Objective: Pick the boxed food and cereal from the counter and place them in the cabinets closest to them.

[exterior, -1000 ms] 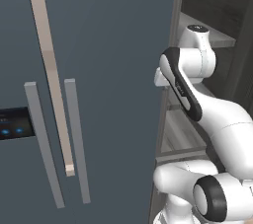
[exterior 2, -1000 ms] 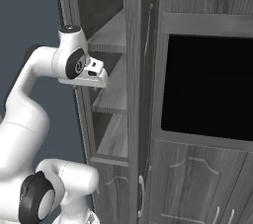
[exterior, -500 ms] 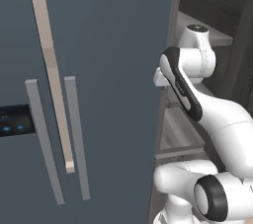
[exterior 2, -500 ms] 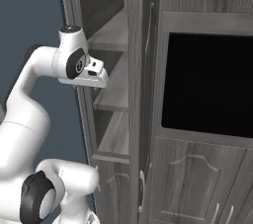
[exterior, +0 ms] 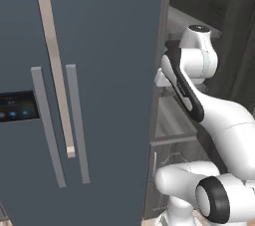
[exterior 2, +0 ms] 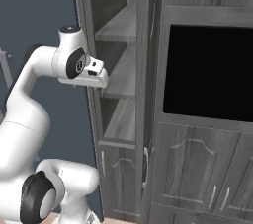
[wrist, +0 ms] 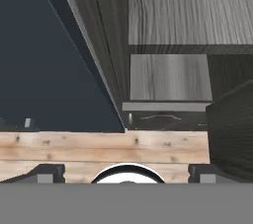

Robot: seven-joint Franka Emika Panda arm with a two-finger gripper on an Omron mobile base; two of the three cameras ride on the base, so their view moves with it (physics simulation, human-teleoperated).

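On my far left stands the blue-grey fridge [exterior: 99,95] with its long bar handles [exterior: 55,65]. My arm rises just to the right of it, and the hand sits at the front edge of the open cabinets [exterior 2: 121,75], level with the middle shelf [exterior 2: 123,77].

In the hand view the gripper [wrist: 126,172] looks down along the cabinet side toward the wood floor [wrist: 99,149]. Its two dark tips [wrist: 48,172] sit far apart at the bottom corners, with nothing between them. So the jaws are spread wide and my hand is empty.

The shelves I can see, the upper one [exterior 2: 118,25], the middle one and the lower one [exterior 2: 121,119], look bare from here. To the right of them is a big black panel [exterior 2: 210,75] set in the cabinet front, with closed doors [exterior 2: 192,173] under it.

I cannot see the boxed food, the cereal or the counter from where I am now, so I cannot say which way they lie from my hand. I think that is what the next move turns on. I would pull the arm back from the shelf edge and turn or drive the base until the counter comes into sight, then line the open jaws up with a box.
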